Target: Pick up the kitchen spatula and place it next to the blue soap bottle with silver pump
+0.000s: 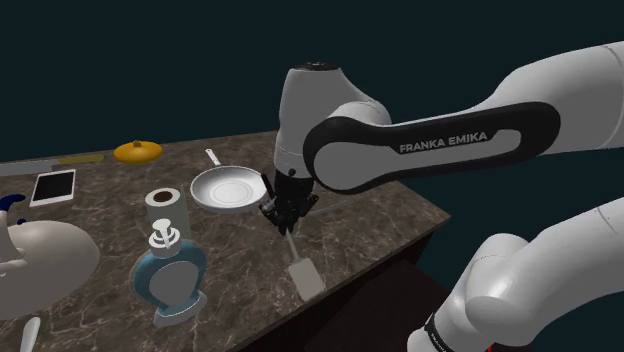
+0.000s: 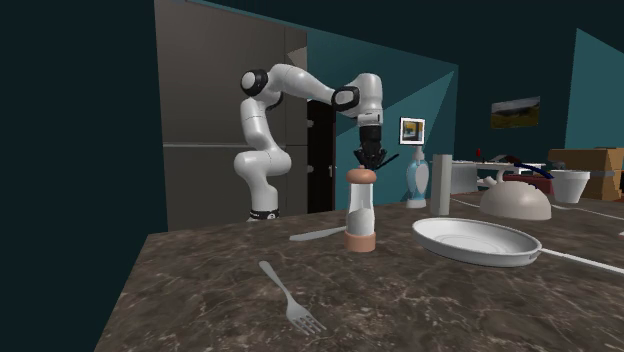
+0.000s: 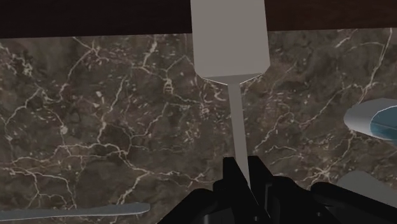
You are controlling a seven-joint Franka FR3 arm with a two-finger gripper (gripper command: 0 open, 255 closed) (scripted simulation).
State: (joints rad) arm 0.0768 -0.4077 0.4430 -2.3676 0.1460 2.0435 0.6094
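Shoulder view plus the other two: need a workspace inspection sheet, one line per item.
Surface: dark veined marble counter, no spills seen.
Job's things: grey spatula clasped by its handle, blade out at the counter's edge; lifted or resting, cannot tell. Blue soap bottle with silver pump stands upright, apart from the spatula.
Clutter: white frying pan, white roll, yellow lid, tablet, white dome, fork, grinder.
Grippers: gripper shut on the spatula's handle.
Cables: nothing seen.
Surroundings: teal walls, grey cabinet, framed picture.
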